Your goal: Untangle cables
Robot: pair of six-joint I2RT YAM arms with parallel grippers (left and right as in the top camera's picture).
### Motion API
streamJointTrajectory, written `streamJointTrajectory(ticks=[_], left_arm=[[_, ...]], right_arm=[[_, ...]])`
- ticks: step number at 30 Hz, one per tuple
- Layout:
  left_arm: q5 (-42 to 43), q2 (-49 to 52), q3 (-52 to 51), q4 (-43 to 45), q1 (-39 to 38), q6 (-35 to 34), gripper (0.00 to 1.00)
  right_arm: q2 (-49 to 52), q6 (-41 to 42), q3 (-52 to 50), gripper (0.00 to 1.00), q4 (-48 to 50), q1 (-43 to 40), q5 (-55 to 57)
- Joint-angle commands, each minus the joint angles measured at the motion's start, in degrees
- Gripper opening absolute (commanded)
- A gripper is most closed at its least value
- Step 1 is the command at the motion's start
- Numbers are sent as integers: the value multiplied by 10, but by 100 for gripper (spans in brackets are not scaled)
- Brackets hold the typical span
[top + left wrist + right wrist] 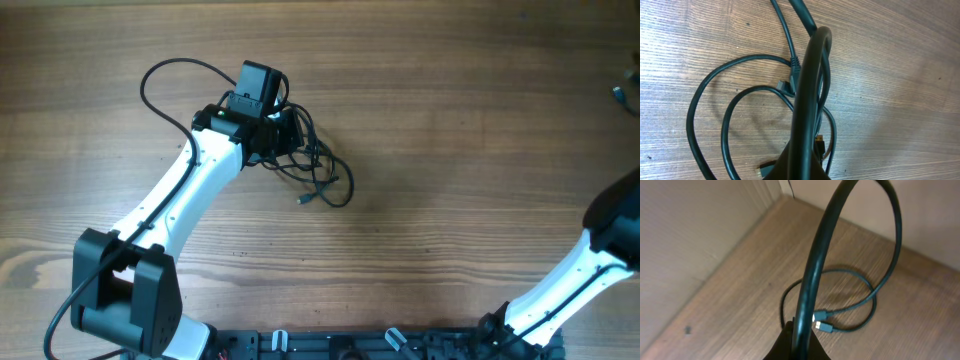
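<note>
A bundle of thin black cables (318,172) lies on the wooden table right of my left gripper (285,135). In the left wrist view my left gripper (807,162) is shut on one cable (807,90), which arcs up from the fingers and back down into the loose loops (705,110) on the table. Metal-tipped plugs (818,142) lie beside the fingertips. My right gripper (800,342) is out of the overhead view. It is shut on a separate cable (812,270) that arcs over and down to a loop (866,297) with two plug ends (823,321) on the table.
The left arm's own thicker wire (165,72) loops over the table at the back left. The right arm (610,240) comes in at the right edge. A small dark piece (622,94) shows at the far right edge. A pale wall (690,240) stands beside the table.
</note>
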Motion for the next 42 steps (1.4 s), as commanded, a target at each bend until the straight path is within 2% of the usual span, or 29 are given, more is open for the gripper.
streamJointTrajectory(ticks=[1, 3, 4, 5, 6, 7, 10, 16, 23, 25, 30, 34, 35, 36, 38, 40, 42], left_arm=[[5, 3, -6, 14, -4, -8, 4], [5, 3, -6, 22, -4, -8, 4], [5, 3, -6, 25, -4, -8, 4], [5, 3, -6, 28, -4, -8, 4], [5, 3, -6, 30, -4, -8, 4], [5, 3, -6, 31, -4, -8, 4], [5, 3, -6, 31, -4, -8, 4], [5, 3, -6, 31, -7, -8, 4], [5, 3, -6, 31, -24, -7, 6], [5, 3, -6, 31, -24, -7, 9], [5, 3, -6, 31, -25, -5, 9], [5, 3, -6, 31, -25, -5, 11], [5, 3, -6, 31, -25, -5, 19], [5, 3, -6, 31, -25, -5, 35], [5, 3, -6, 31, -25, -5, 54], [5, 3, -6, 29, -25, -5, 66], [5, 3, -6, 22, -25, -5, 70]], right_arm=[[14, -7, 6, 4, 36, 2, 10], [14, -7, 6, 6, 41, 2, 10], [14, -7, 6, 17, 41, 2, 10], [15, -7, 5, 36, 39, 2, 10], [15, -7, 5, 80, 37, 2, 10], [15, -7, 5, 100, 32, 2, 10], [9, -1, 6, 100, 6, 2, -13], [-58, -1, 6, 100, -58, 8, -134], [-200, -3, 6, 100, -234, 53, -236], [-228, -3, 6, 100, -283, 79, -242], [-241, -3, 5, 100, -386, 144, -244], [-241, -22, -22, 100, -412, 197, -243], [-241, -23, -36, 99, -411, 216, -242], [-240, -22, -51, 100, -409, 230, -236], [-240, -22, -67, 100, -407, 243, -233], [-240, -19, -82, 99, -403, 248, -231], [-240, -16, -83, 99, -403, 248, -210]])
